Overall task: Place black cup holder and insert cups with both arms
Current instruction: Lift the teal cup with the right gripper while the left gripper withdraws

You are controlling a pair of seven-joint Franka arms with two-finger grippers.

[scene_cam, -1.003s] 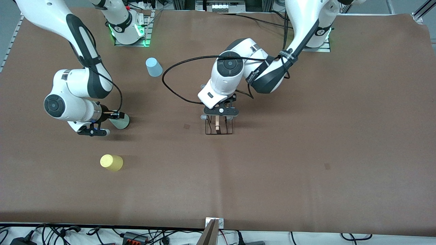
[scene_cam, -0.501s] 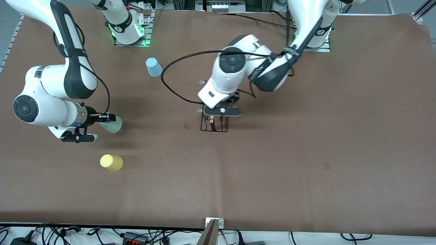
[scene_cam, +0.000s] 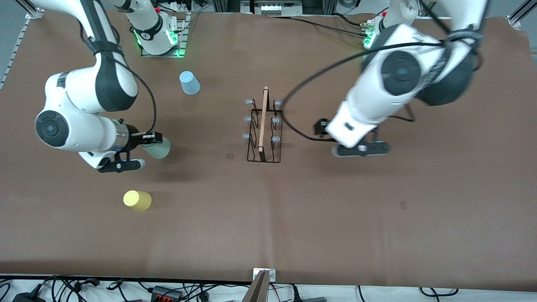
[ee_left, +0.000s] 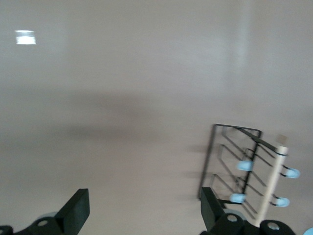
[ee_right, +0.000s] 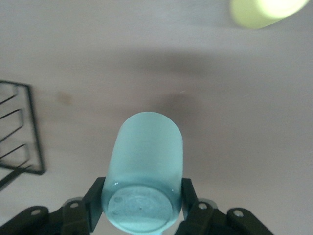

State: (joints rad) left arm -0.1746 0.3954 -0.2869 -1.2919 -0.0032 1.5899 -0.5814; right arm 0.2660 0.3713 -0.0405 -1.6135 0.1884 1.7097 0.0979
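Observation:
The black cup holder (scene_cam: 263,130) stands on the table's middle, wooden rod on top, grey-tipped pegs on both sides; it also shows in the left wrist view (ee_left: 247,169). My left gripper (scene_cam: 354,138) is open and empty (ee_left: 145,213), over bare table beside the holder, toward the left arm's end. My right gripper (scene_cam: 147,140) is shut on the pale green cup (scene_cam: 158,147), held upside down above the table (ee_right: 144,171). The yellow cup (scene_cam: 137,200) lies nearer the front camera. The light blue cup (scene_cam: 189,82) stands upside down near the right arm's base.
The brown table cover (scene_cam: 377,218) spreads wide toward the front camera and the left arm's end. The right arm's base (scene_cam: 157,35) stands close to the blue cup. The yellow cup shows in the right wrist view (ee_right: 266,10).
My left gripper has let go of the holder's rod and swung up and away toward the left arm's end. The holder now stands free. My right gripper has carried the green cup slightly toward the holder.

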